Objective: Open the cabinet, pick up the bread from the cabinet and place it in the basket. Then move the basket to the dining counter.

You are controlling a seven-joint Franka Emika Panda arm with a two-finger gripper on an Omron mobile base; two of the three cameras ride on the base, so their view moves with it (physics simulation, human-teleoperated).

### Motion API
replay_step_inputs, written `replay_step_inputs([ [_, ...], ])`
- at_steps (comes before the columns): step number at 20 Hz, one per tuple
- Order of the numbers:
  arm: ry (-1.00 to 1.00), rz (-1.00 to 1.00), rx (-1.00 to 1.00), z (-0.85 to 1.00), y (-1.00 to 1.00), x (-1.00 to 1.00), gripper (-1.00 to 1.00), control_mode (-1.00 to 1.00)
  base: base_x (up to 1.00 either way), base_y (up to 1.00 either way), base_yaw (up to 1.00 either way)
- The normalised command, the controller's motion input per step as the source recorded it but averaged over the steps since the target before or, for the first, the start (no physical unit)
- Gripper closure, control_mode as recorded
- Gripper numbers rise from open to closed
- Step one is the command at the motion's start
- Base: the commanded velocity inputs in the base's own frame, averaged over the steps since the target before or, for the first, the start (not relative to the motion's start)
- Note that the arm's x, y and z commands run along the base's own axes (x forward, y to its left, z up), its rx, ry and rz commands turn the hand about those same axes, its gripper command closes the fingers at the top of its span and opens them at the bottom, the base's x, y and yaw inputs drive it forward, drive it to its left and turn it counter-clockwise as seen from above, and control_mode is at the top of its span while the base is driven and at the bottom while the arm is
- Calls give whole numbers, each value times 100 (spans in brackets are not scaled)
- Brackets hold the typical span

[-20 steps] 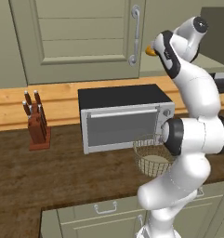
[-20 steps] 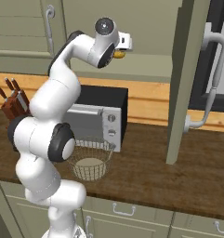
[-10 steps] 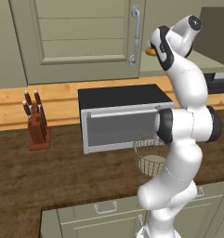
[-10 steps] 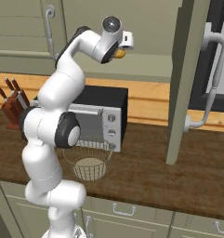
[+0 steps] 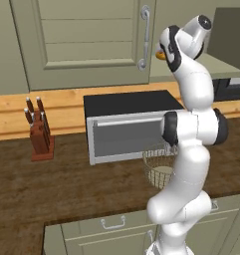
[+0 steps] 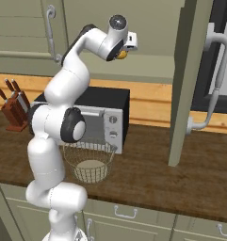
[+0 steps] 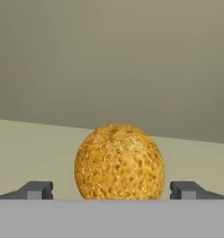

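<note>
Two fingertips of my gripper point(image 7: 111, 190) now flank the bread point(image 7: 119, 161), jaws spread wide, nothing gripped. I have advanced into the cabinet point(image 6: 148, 37); bread sits on its shelf, ready for closing.

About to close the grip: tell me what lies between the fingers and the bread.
Nothing. In the hand view the bread sits on the bare cabinet shelf, flanked by the open fingers, with clear gaps on both sides.
</note>
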Motion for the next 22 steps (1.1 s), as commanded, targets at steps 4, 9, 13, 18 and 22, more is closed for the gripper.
replay_step_inputs([
  [4, 5, 0, 0, -21, 0, 26, -100, -100, 0, 0, 0],
  [9, 1, 0, 0, -19, 0, 24, -100, -100, 0, 0, 0],
  [13, 2, 0, 0, -14, 0, 15, -100, -100, 0, 0, 0],
  [18, 0, 0, 3, -18, 0, 1, 100, -100, 0, 0, 0],
  [22, -7, 0, 8, -30, 1, -1, 100, -100, 0, 0, 0],
])
